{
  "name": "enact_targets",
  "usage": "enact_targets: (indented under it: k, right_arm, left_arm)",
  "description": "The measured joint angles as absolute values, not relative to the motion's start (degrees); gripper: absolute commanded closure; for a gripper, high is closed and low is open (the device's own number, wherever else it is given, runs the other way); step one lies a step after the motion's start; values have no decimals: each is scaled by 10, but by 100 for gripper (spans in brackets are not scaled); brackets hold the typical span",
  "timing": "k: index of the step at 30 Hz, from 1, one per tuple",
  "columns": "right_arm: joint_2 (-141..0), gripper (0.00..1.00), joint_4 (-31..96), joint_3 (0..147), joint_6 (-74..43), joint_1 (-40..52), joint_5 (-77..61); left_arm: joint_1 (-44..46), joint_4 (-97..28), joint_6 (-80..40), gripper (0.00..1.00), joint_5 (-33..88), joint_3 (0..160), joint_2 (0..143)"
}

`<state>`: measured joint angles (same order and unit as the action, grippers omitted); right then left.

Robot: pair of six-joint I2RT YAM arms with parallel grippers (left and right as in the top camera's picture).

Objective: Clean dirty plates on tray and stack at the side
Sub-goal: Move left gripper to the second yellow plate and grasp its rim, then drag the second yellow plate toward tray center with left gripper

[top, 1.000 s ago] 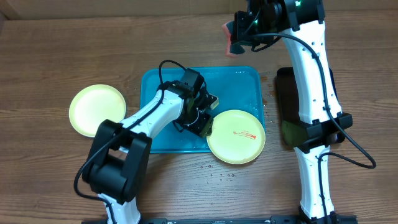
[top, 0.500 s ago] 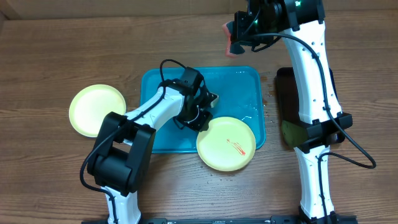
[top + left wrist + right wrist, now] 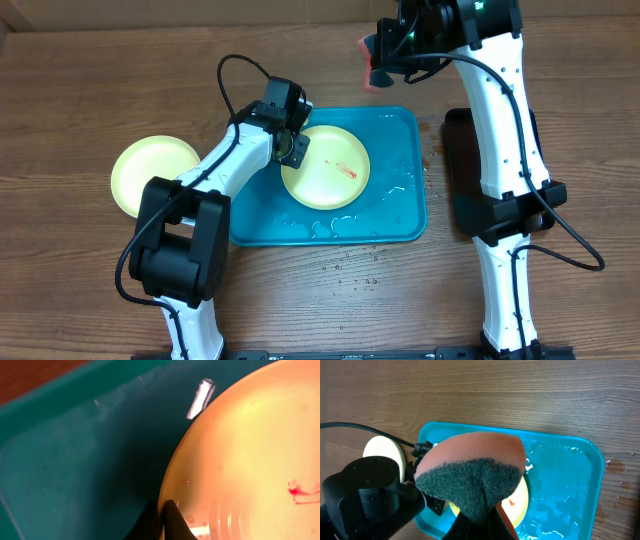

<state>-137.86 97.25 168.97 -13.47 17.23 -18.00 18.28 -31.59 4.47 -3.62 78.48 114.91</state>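
A yellow-green plate [image 3: 327, 167] with a red smear lies on the wet teal tray [image 3: 398, 190], toward its upper left. My left gripper [image 3: 294, 149] is shut on that plate's left rim; the left wrist view shows the fingers [image 3: 162, 519] pinching the rim of the plate [image 3: 250, 460] above the tray floor [image 3: 80, 460]. Another yellow-green plate [image 3: 156, 177] lies on the table left of the tray. My right gripper [image 3: 377, 60] is held above the tray's far edge, shut on an orange and dark green sponge [image 3: 472, 472]. The light blue plate is not in view.
A narrow black tray [image 3: 466, 175] lies right of the teal tray, partly under the right arm. Water drops dot the wood in front of the tray [image 3: 355, 280]. The left arm's cable loops over the tray's upper left corner.
My left gripper has dragged the smeared plate from the tray's front right corner, where it overhung the rim, back and left into the tray. The right arm has not moved.
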Motion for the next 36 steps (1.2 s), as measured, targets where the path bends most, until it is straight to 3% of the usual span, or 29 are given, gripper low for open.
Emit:
enact_targets:
  k: [2,4,6,9,16,22,26,36]
  right_arm:
    - [-1379,96,972,1684,-135,172,-180]
    - [-1379,96,972,1679,-135,172,-180]
    - [-1379,96,973,1674,-135,172,-177]
    - [-1379,96,973,1672,-135,172,-173]
    - [-1379,96,971,1672,-135,173,-171]
    - [-1379,96,971,1672,-135,173,-170]
    - [-1379,96,971,1672,-135,172,-170]
    - [-1378,96,972,1672,-135,172,-169]
  left_arm:
    - [184,-303,46,64,-55,785,1149]
    - [184,-303,37,57,-69,785,1150]
    - [184,-326,17,63,-77,789,1152]
    - [184,-391,-25,64,-65,800,1155]
    - [184,-502,-141,60,25,808,1155]
    - [184,-511,-205,61,63,808,1155]
    - [184,-502,-228,71,73,808,1155]
    - [184,-475,-256,72,80,800,1155]
